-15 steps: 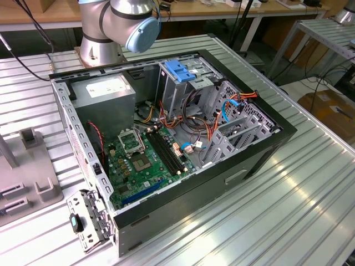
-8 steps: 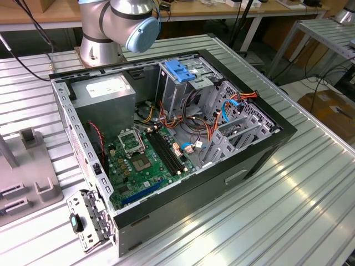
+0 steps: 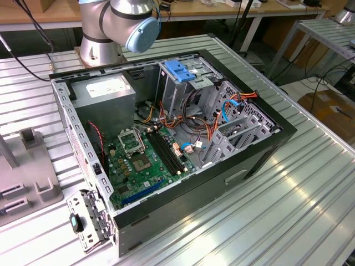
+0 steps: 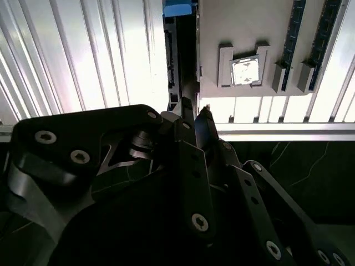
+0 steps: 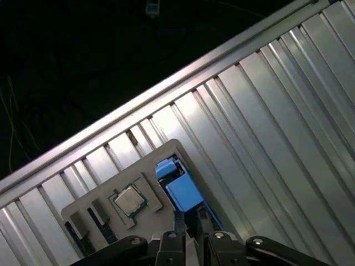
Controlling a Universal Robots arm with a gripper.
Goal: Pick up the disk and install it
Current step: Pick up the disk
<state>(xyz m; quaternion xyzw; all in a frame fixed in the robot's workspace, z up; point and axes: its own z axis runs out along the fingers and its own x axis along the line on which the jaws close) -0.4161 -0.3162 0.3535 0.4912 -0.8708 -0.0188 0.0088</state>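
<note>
The disk [image 5: 180,188] stands on edge in a grey holder plate [image 5: 161,158], showing its blue plastic frame end; the labelled face is hidden. In the second wrist view the disk [image 4: 180,55] is a dark narrow strip with a blue tip, running up to the fingertips. In both wrist views my gripper [image 5: 188,221] [image 4: 193,111] sits over one end of it, black fingers nearly closed above the disk, which still rests in the holder. The open computer case [image 3: 266,149] lies on the ribbed table.
A processor chip [image 5: 128,200] and memory sticks [image 4: 294,33] sit in the holder beside the disk. In the case, a blue bracket [image 3: 180,71] tops the drive cage, next to a grey power-supply box [image 3: 105,91] and loose cables [image 3: 222,111]. The arm's base [image 3: 111,27] stands behind the case.
</note>
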